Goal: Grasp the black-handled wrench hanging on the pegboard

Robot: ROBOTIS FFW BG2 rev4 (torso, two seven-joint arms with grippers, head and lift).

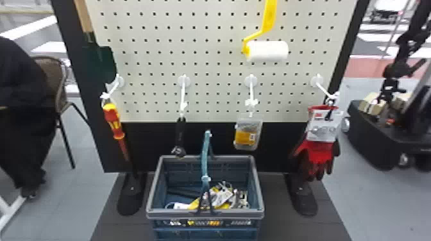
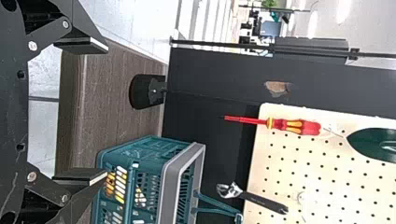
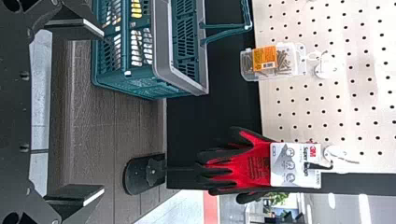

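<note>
Black-handled wrench (image 1: 179,136): head view, hanging from the second white hook from the left on the pegboard (image 1: 218,64), head end down, just above the back rim of the blue basket (image 1: 205,214); red-and-yellow screwdriver (image 1: 115,128) on the hook to its left, screw packet (image 1: 246,134) to its right. Left wrist view: my left gripper (image 2: 79,109), fingers spread wide, nothing between them, well apart from the wrench. Right wrist view: my right gripper (image 3: 77,112), likewise spread and holding nothing, facing the red gloves (image 3: 243,165).

Matt black-handled wrench (image 1: 180,134) with shiny metal head; smooth plastic basket (image 1: 153,187).
</note>
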